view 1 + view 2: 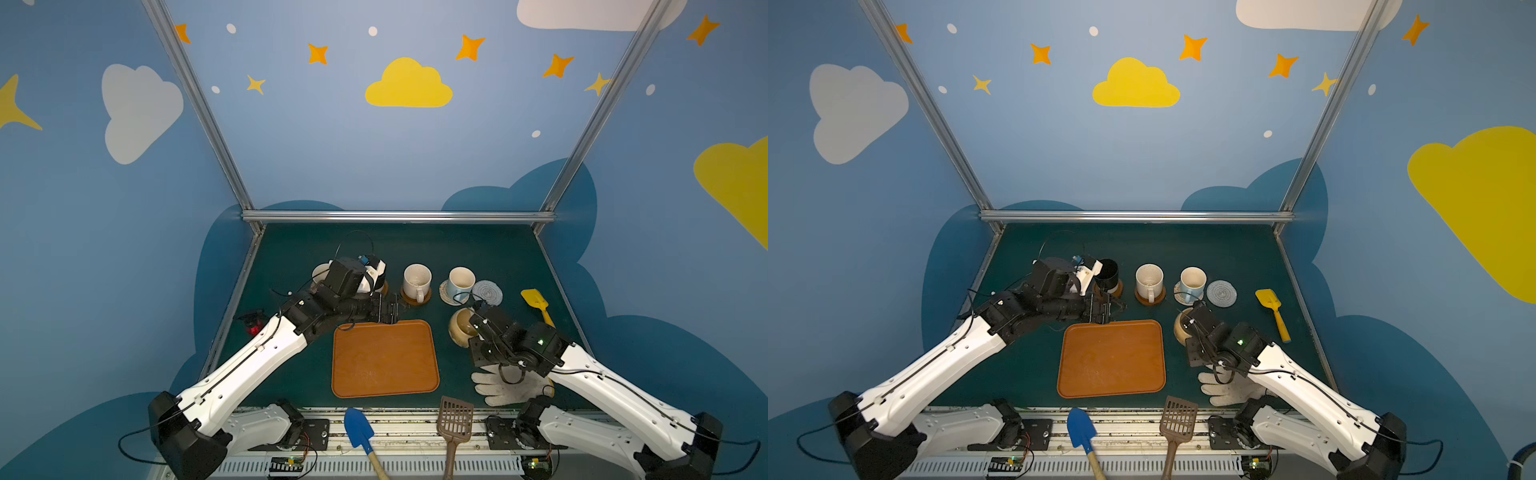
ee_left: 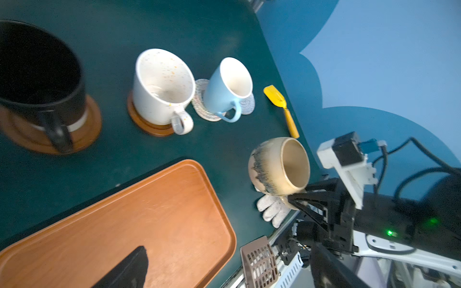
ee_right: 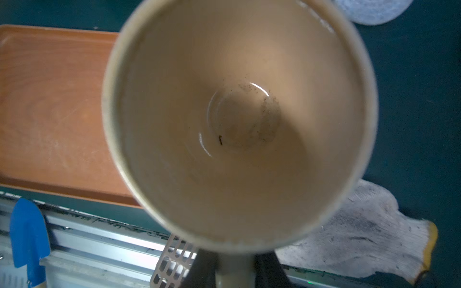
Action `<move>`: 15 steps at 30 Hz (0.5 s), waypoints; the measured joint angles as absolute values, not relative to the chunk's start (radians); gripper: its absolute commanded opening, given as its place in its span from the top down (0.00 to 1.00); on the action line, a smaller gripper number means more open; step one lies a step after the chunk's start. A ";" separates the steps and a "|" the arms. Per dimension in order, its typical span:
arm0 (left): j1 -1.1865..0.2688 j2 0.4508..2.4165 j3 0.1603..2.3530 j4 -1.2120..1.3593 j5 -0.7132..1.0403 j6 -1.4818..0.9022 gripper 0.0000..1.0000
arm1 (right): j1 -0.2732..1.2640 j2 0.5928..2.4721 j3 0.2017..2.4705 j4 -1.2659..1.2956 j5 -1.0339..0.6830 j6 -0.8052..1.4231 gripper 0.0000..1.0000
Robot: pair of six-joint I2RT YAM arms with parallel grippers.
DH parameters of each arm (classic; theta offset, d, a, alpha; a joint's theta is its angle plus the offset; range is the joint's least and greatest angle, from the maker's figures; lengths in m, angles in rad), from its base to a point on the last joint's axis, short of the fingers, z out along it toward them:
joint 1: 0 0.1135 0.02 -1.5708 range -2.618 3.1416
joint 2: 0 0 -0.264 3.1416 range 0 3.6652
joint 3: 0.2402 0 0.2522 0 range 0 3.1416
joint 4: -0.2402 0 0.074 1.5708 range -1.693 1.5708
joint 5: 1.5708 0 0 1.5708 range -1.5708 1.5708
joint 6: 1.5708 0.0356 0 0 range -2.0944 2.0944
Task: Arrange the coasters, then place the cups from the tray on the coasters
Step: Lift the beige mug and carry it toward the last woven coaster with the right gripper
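R gripper [image 2: 296,199] clamped on handle of tan mug [image 2: 279,167], mug tilted, held off table betw. tray [image 1: 384,359] and table's right edge, above white glove [image 1: 498,388]. Grey rope coaster [image 1: 489,291] bare, toward back-right. L gripper [image 1: 395,309] jaws apart, at tray's back edge, nr black mug [image 1: 1109,274]. Tray empty.

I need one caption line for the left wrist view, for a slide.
Right end effector holds the tan mug by its handle above the table, beside the empty tray.
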State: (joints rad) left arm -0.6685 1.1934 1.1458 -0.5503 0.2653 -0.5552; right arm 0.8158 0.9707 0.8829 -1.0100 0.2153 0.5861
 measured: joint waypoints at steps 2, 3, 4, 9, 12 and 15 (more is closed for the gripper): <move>-0.670 1.206 1.133 -0.513 0.299 -0.562 0.00 | 0.768 0.989 0.883 -1.022 0.204 0.579 1.00; -0.672 1.212 1.131 -0.501 0.313 -0.565 0.00 | 0.741 1.002 0.883 -1.027 0.201 0.575 1.00; -0.675 1.216 1.131 -0.493 0.323 -0.565 0.00 | 0.718 1.016 0.883 -1.031 0.199 0.569 1.00; -0.715 1.237 1.154 -0.475 0.342 -0.556 0.00 | 0.596 1.027 0.883 -1.041 0.200 0.534 1.00; -0.746 1.253 1.162 -0.456 0.339 -0.558 0.00 | 0.484 1.032 0.890 -1.021 0.179 0.503 1.00; -0.776 1.288 1.177 -0.443 0.326 -0.557 0.00 | 0.389 1.079 0.906 -0.976 0.171 0.468 1.00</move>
